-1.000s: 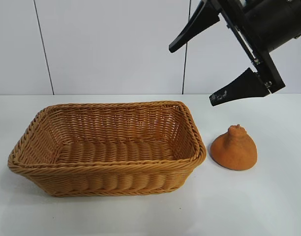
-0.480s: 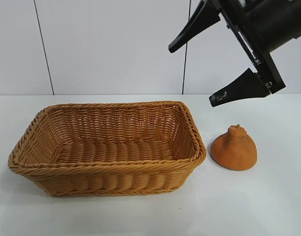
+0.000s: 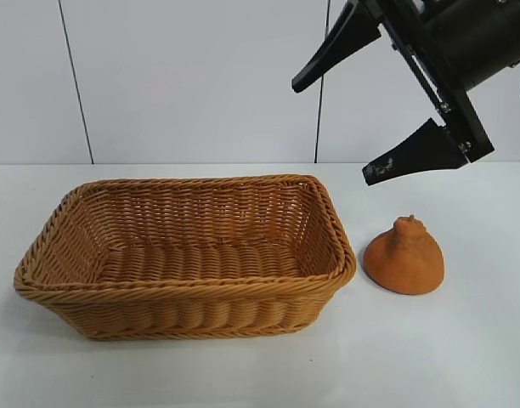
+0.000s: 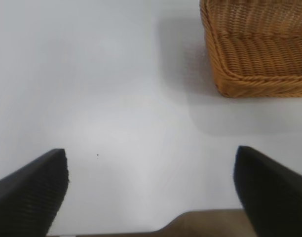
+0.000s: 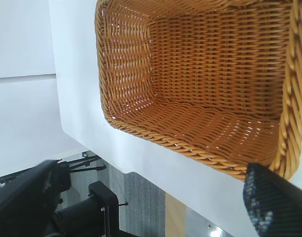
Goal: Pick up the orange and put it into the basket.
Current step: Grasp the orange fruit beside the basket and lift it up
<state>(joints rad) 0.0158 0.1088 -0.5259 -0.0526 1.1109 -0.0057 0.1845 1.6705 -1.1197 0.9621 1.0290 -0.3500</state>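
The orange (image 3: 404, 257) sat on the white worktop (image 3: 464, 348), just beside the basket (image 3: 185, 293). The right claw (image 3: 332, 127) hung above it, spread wide and holding nothing. The left claw (image 4: 151, 192), also spread wide, seemed well above bare worktop.

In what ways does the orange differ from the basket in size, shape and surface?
The orange is far smaller than the basket. The orange is a solid dome with a small knob on top; the basket is rectangular, open and hollow. The orange has rough skin; the basket is woven wicker. Both are orange-brown and stand on the white table.
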